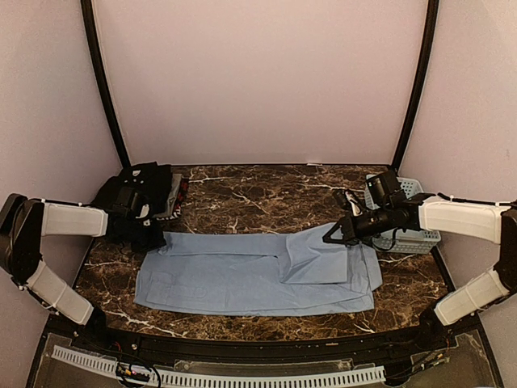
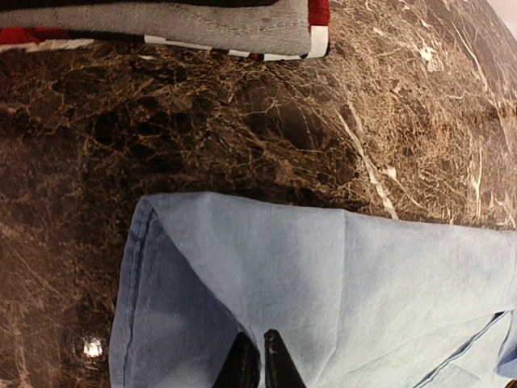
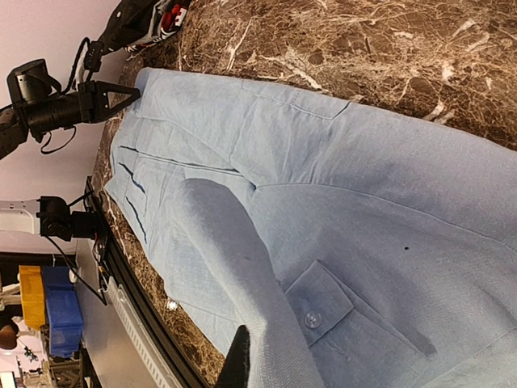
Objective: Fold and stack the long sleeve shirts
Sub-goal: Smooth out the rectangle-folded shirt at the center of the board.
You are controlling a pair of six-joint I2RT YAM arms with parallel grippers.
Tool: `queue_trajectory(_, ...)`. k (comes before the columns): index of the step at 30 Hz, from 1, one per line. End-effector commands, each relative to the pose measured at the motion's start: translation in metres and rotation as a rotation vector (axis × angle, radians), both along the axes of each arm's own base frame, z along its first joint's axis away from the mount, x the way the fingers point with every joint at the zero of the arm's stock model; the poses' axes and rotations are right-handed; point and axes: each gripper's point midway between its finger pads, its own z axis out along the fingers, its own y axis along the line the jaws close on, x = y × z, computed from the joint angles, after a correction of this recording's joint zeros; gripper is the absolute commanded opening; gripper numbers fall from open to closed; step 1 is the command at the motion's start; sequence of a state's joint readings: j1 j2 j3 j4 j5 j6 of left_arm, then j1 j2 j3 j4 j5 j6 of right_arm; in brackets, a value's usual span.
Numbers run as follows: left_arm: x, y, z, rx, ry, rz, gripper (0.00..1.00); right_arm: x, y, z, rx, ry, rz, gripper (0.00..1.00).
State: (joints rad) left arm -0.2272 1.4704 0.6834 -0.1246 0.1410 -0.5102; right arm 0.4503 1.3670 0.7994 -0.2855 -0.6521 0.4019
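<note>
close to us the big light blue cloth shirt (image 1: 242, 279) lies half folded by the front edge, not stacked yet. we see open brown marble table (image 1: 258, 190) behind it. folded dark cloth pile (image 1: 172, 194) waits back left. left gripper (image 2: 257, 346) is pinched together; right gripper (image 1: 329, 238) is shut too.

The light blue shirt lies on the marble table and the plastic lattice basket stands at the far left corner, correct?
No: the top external view shows the pale blue plastic lattice basket at the far right corner. The light blue cloth shirt does lie on the dark marble table.
</note>
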Motion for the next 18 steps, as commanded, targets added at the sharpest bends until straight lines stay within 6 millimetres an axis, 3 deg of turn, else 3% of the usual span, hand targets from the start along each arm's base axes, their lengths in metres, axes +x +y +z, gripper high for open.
queue_trajectory(1,-0.003,0.003,0.008,0.004,-0.008,-0.003,0.03,0.006,-0.003,0.016,-0.004,-0.055,-0.014,0.00)
queue_trajectory(13,-0.015,0.016,0.046,0.073,-0.003,0.005,0.00,-0.010,-0.027,0.055,-0.083,-0.120,-0.047,0.00)
queue_trajectory(18,-0.016,0.016,0.049,0.084,0.006,-0.011,0.00,-0.017,-0.032,0.062,-0.096,-0.125,-0.044,0.00)
